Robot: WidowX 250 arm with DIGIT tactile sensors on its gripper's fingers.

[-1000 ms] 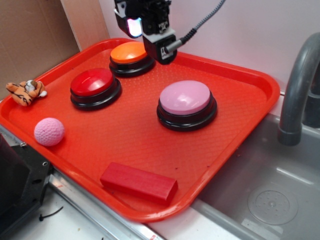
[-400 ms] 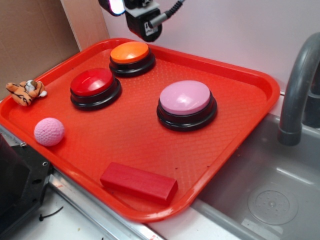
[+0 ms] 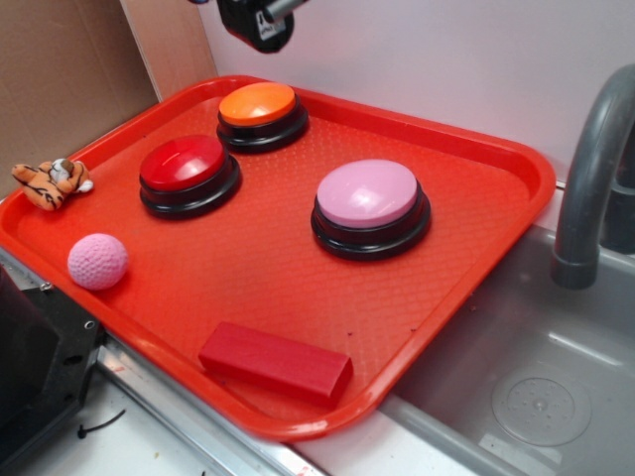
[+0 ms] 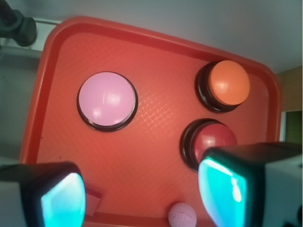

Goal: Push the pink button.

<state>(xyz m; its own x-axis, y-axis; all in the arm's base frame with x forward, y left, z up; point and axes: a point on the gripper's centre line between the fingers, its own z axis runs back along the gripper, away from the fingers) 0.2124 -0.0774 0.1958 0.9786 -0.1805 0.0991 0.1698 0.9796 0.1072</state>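
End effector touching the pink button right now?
Apart. The exterior view shows the end effector raised at the top edge, well above the tray, far from the pink button.

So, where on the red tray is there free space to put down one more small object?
The widest bare patch on the red tray lies between the pink button, the red block and the pink knitted ball. The back right corner, behind the pink button, is bare too. The back left is crowded: the red button and orange button stand close together.

A red tray (image 3: 496, 159) carries the pink button (image 3: 369, 206), a red button (image 3: 189, 174), an orange button (image 3: 261, 114), a knitted pink ball (image 3: 97, 261), a red block (image 3: 275, 362) and a toy tiger (image 3: 52, 181) on its rim.
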